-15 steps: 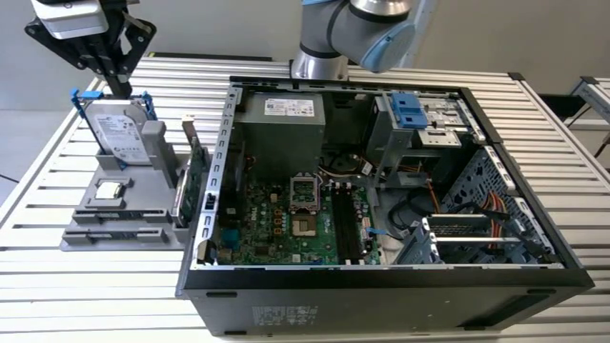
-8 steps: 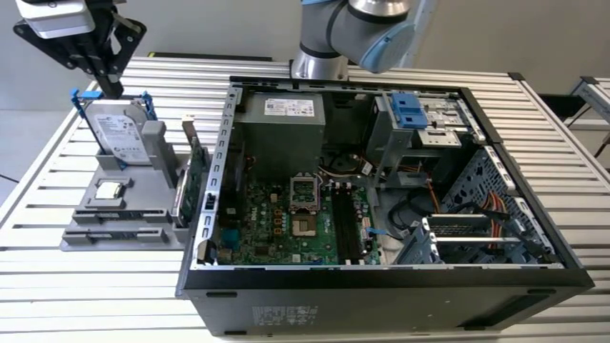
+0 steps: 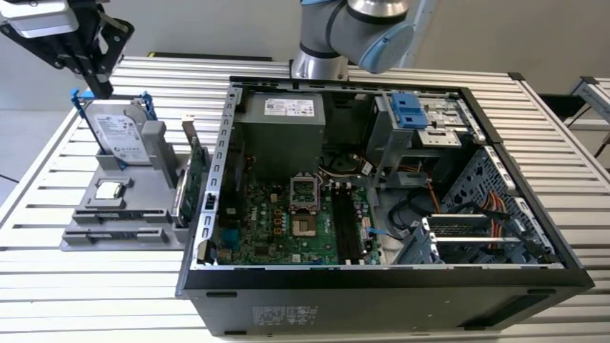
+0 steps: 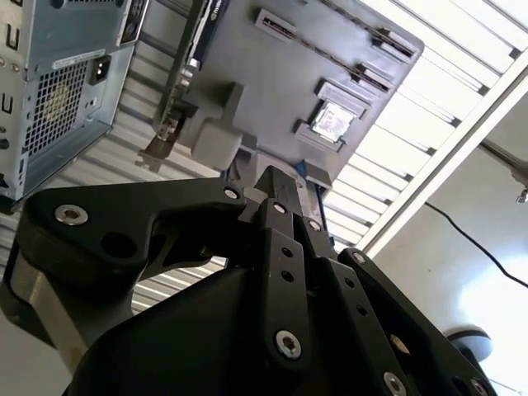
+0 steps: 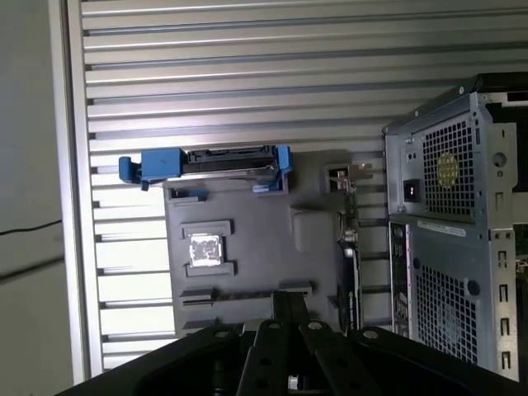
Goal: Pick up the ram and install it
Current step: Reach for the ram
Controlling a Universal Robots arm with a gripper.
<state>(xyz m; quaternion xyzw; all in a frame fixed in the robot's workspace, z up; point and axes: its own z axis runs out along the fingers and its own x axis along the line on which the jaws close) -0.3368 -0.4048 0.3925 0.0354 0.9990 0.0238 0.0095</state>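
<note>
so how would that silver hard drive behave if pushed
The silver hard drive looks like a rigid metal box, so probably stiff and heavy for its size. Propped up in the grey tray, it might tip if pushed.

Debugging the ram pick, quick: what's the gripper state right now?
Gripper: jaws closed, nothing seen held between them.

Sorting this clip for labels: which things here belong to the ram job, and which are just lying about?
Job: black robot gripper; long narrow dark ram stick, apparently in the grey holder tray; open black computer case with its green motherboard.
Lying about: silver hard drive in blue carrier; small square silver processor chip; green expansion card standing on edge.
</note>
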